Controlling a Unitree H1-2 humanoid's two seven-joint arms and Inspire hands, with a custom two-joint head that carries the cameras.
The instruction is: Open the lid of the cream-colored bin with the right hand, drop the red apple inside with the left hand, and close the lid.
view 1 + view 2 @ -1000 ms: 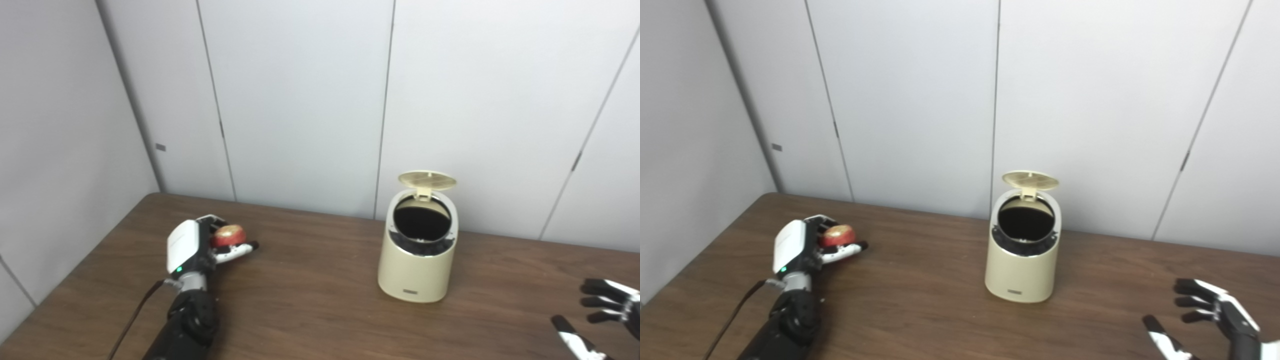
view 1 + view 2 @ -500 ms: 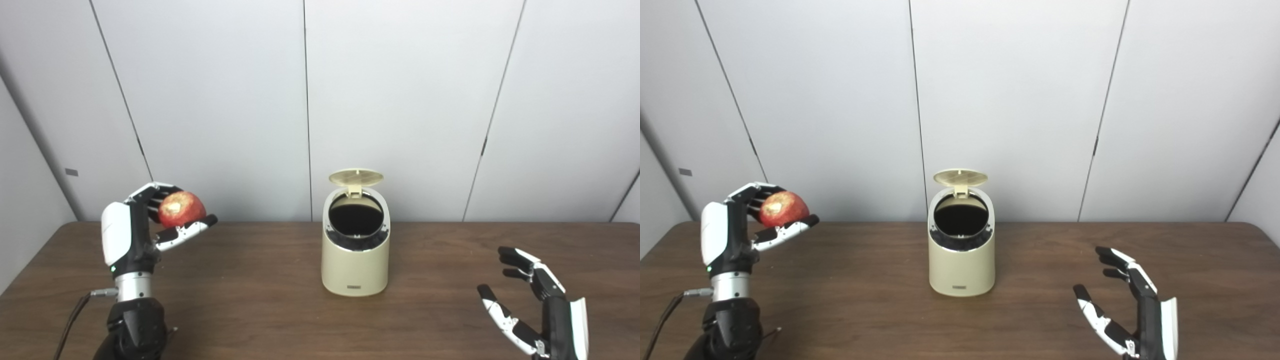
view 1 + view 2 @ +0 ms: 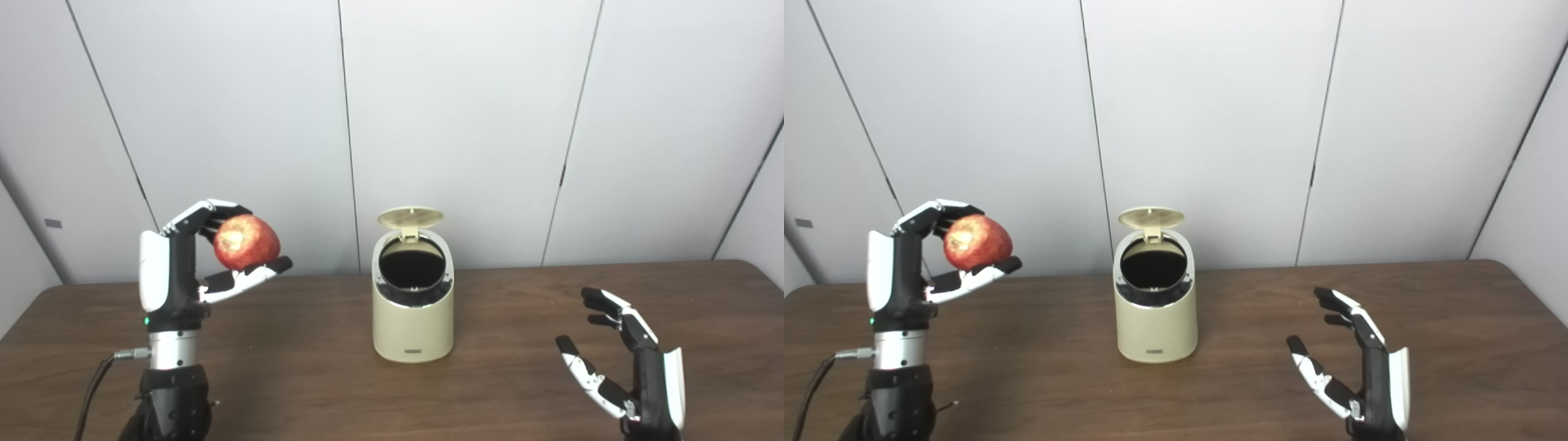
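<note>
The cream-colored bin (image 3: 413,318) stands upright near the middle of the brown wooden table (image 3: 306,380), its round lid (image 3: 410,217) tipped up at the back and the dark opening exposed. To its left, well apart, the left hand (image 3: 184,269) is raised above the table with fingers and thumb curled around the red apple (image 3: 246,241). To the bin's right, the right hand (image 3: 625,361) hovers low over the table, fingers spread, holding nothing.
</note>
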